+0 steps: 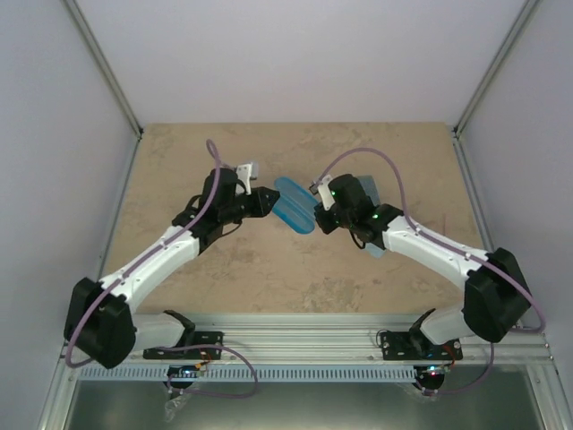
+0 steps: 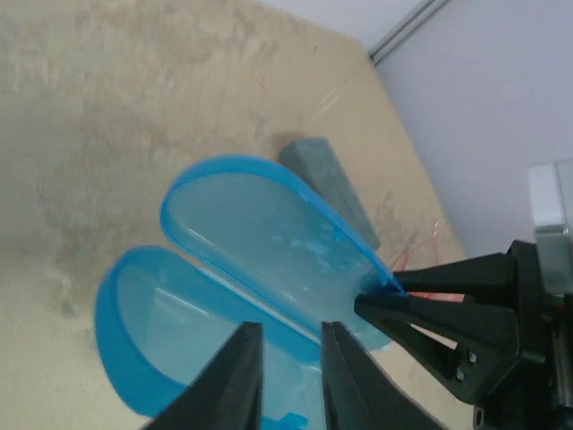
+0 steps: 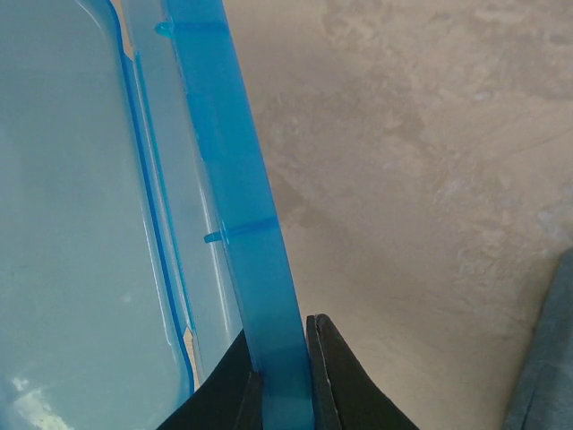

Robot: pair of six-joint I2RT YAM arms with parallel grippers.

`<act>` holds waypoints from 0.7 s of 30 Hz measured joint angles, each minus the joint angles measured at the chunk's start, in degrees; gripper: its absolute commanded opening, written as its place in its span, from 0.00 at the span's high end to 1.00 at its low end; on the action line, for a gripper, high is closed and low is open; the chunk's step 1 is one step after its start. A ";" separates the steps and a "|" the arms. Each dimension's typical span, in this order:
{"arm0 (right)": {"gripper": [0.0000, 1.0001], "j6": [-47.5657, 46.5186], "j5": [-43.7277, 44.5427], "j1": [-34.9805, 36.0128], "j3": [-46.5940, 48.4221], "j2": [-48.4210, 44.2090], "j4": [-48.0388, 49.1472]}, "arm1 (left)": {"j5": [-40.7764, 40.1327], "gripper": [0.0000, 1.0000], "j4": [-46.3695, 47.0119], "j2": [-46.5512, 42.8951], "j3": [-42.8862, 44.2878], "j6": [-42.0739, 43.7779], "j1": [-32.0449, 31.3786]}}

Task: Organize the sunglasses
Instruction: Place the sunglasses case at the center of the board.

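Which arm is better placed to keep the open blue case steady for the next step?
Probably the right. The right gripper is shut on the rim of the blue case. The left gripper shows a gap between its jaws at the case, so its hold is uncertain.

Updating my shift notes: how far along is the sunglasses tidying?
Done: the blue case stands open. In hand: the right claw pinches its rim, the left claw at the other shell. Left: nothing lies inside it yet, and the grey case sits untouched.
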 measured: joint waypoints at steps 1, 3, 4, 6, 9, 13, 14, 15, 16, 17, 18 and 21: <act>0.99 0.13 0.07 0.13 -0.11 1.05 0.00 | 0.63 0.88 -0.31 1.51 0.00 0.17 0.00; 0.99 0.24 -0.11 0.15 -0.13 2.99 0.28 | 1.77 0.91 -0.87 4.28 0.00 0.96 0.02; 0.99 0.17 -0.35 0.15 -0.13 3.85 0.48 | 2.25 0.92 -0.92 5.44 0.00 1.33 0.02; 0.99 0.00 -0.79 0.15 -0.11 5.44 1.14 | 3.58 0.94 -1.03 8.26 0.02 3.08 0.24; 0.99 -0.44 -2.14 0.13 0.44 7.78 2.01 | 4.94 0.94 -1.70 12.44 0.07 5.90 0.76; 0.99 -1.70 -5.88 -0.24 0.55 10.34 3.21 | 4.87 0.94 -2.89 16.44 0.02 8.87 1.42; 0.99 -1.99 -7.06 -0.46 0.55 10.93 3.32 | 4.74 0.94 -3.02 17.07 0.00 9.40 1.49; 0.99 -2.23 -8.35 -0.87 0.55 11.52 3.48 | 4.52 0.94 -2.99 17.70 -0.04 9.92 1.53; 1.00 -2.45 -9.77 -1.51 0.55 11.98 3.63 | 4.26 0.94 -2.95 18.21 -0.15 10.23 1.53; 1.00 -2.56 -11.17 -2.21 0.55 12.31 3.85 | 3.89 0.94 -2.93 18.82 -0.35 10.54 1.55; 0.99 -2.71 -12.94 -3.17 0.55 12.74 4.20 | 3.65 0.94 -2.86 19.45 -0.61 10.75 1.57; 0.99 -3.13 -17.49 -5.97 1.79 15.04 4.31 | 2.84 0.93 -2.60 21.90 -1.05 11.34 1.64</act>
